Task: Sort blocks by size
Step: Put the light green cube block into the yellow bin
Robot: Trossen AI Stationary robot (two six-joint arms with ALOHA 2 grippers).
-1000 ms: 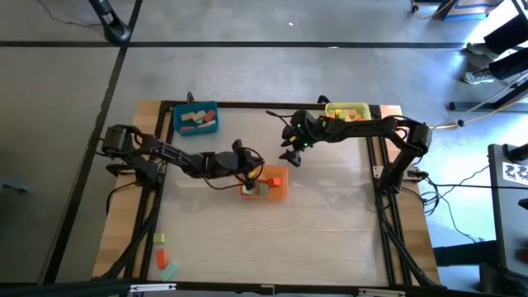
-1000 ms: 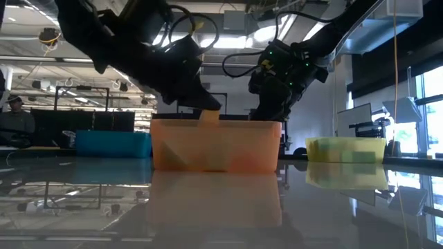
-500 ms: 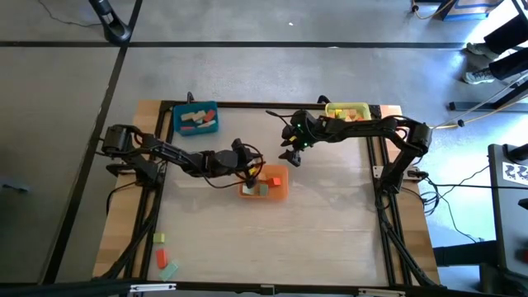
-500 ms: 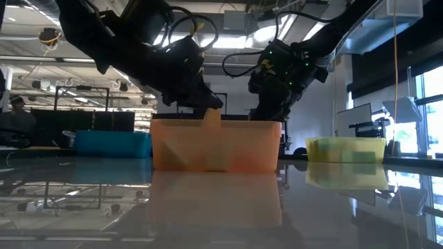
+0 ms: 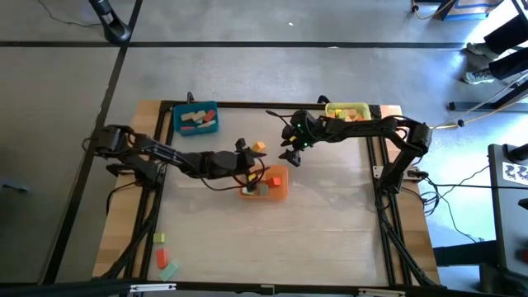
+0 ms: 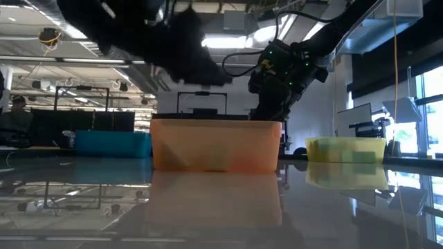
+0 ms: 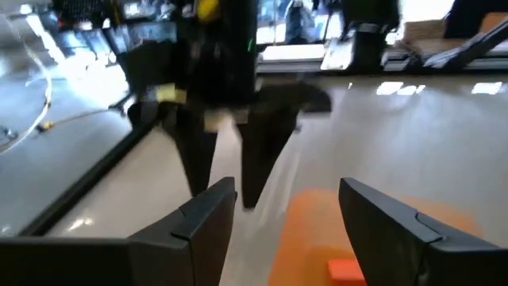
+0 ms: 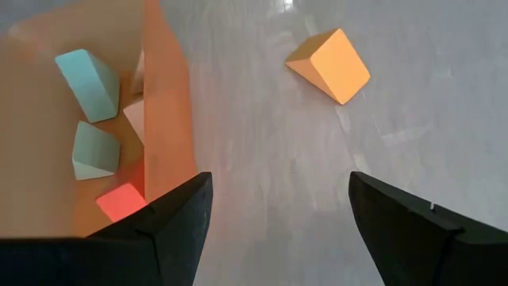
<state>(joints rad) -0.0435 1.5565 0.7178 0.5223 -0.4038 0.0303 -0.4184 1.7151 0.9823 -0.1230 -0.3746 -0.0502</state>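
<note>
Orange tray (image 5: 279,186) mid-table holds several blocks: two light-blue (image 8: 87,83), a pale tan one and a red one (image 8: 121,202) in the right wrist view. Blue tray (image 5: 196,119) at the far left of the orange tray has a few tan and red pieces; yellow tray (image 5: 346,110) at the far right holds green and orange ones, details too small to tell. One orange block (image 5: 259,147) lies on the bare tabletop just beyond the orange tray's far-left corner, clear of its wall; the same wedge shows at (image 8: 329,65). Three more blocks (image 5: 162,254), yellow-green, red and light blue, sit at the near-left corner of the table (image 5: 330,223), well apart from the orange tray. Surface is pale and glossy with a black frame; low view shows an open lab hall behind, with ceiling lights. Left gripper (image 5: 246,162) hangs above the orange tray's left edge, fingers spread, holding nothing, the orange block just beside it. Right gripper (image 5: 290,155) hovers just beyond the orange tray's far-right corner, fingers (image 8: 171,230) spread and empty, orange block near it on the table.
</note>
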